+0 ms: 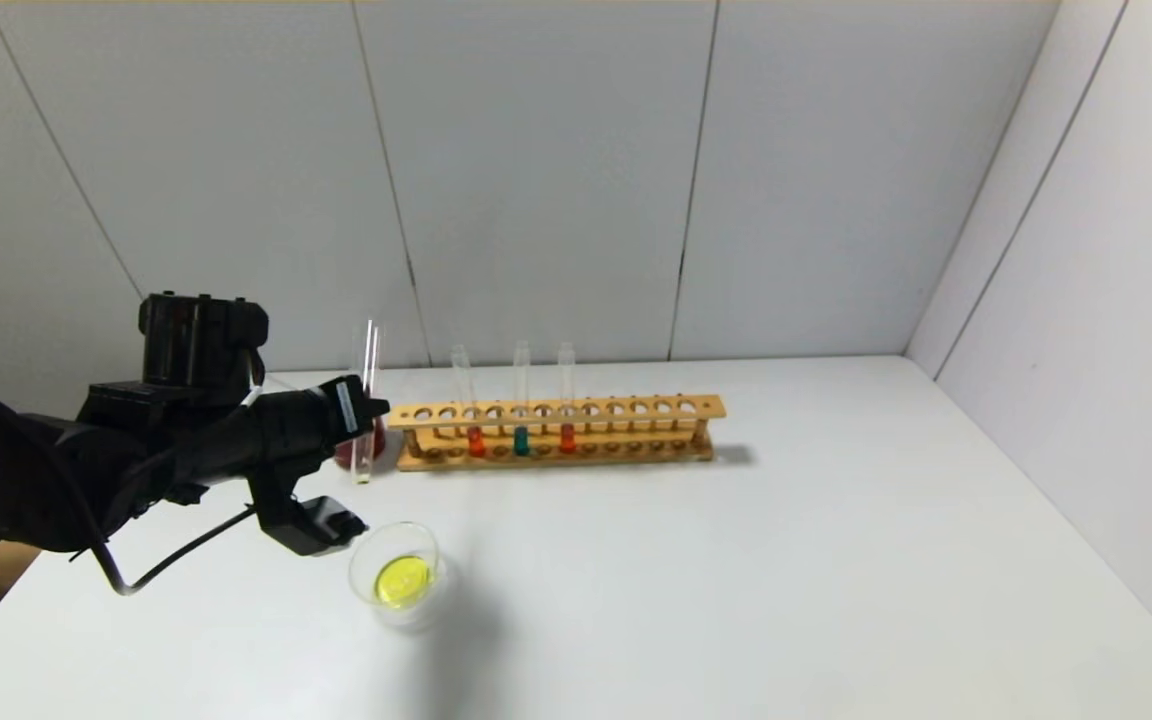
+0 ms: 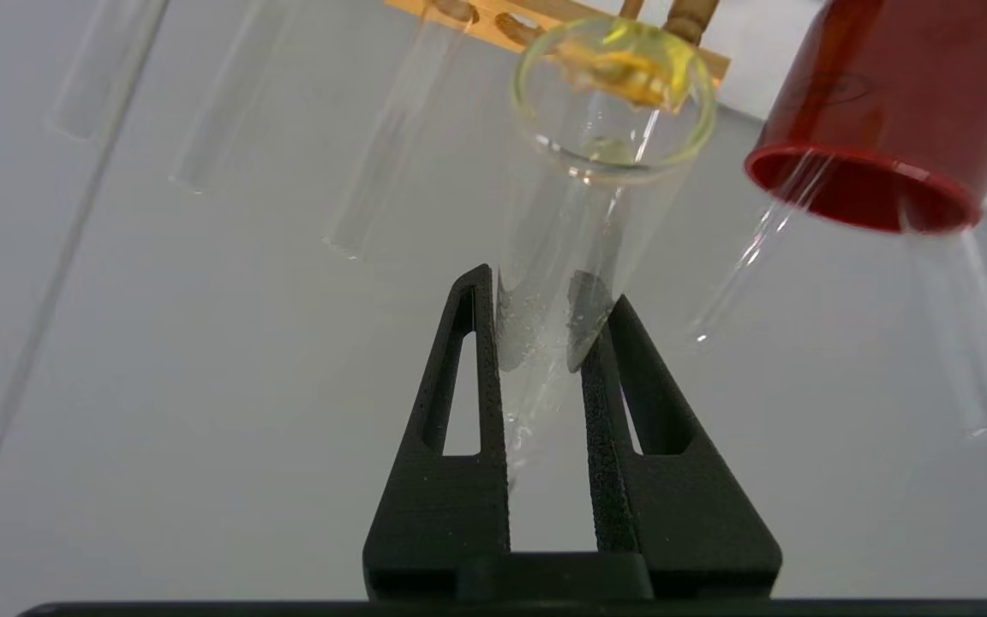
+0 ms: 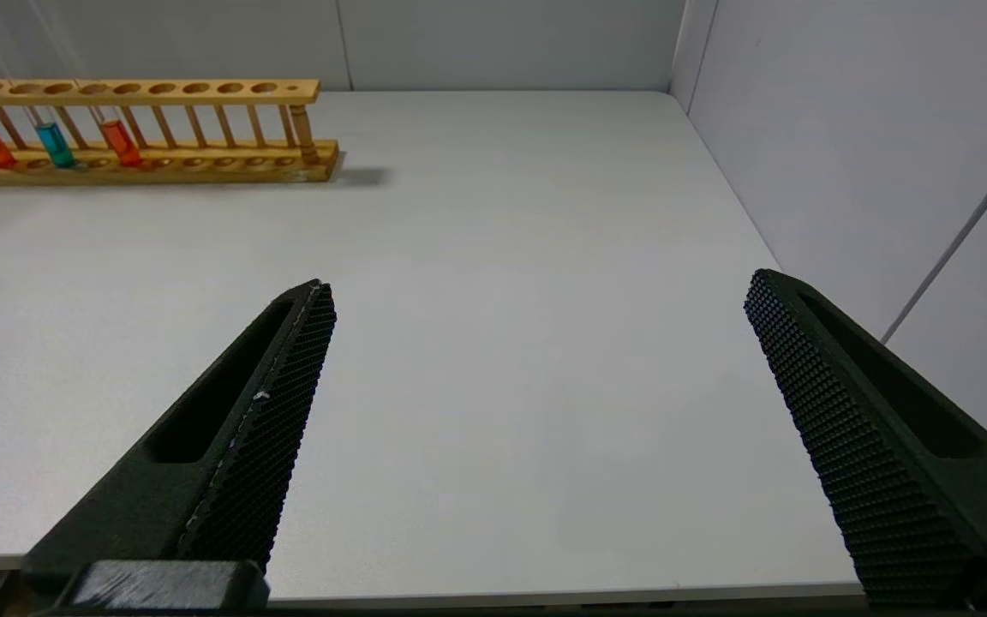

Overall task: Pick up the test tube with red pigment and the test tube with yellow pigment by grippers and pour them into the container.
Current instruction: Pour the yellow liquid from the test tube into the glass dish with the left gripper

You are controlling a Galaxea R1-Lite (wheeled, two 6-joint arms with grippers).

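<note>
My left gripper (image 1: 361,408) is shut on a clear test tube (image 1: 368,370), held near upright just left of the rack. In the left wrist view the gripper (image 2: 545,287) clamps that tube (image 2: 579,197), which is almost empty, with yellow traces at its far end. The container (image 1: 398,575), a round clear glass dish, sits on the table below and in front of the gripper and holds a pool of yellow liquid. Two test tubes with red pigment (image 1: 476,440) (image 1: 567,437) stand in the rack. My right gripper (image 3: 541,287) is open and empty above the table's near right part.
The wooden rack (image 1: 636,410) stands across the back middle of the white table and also holds a tube of green liquid (image 1: 521,440). A dark red cup (image 1: 351,452) stands behind my left gripper, by the rack's left end. Grey walls close the back and right.
</note>
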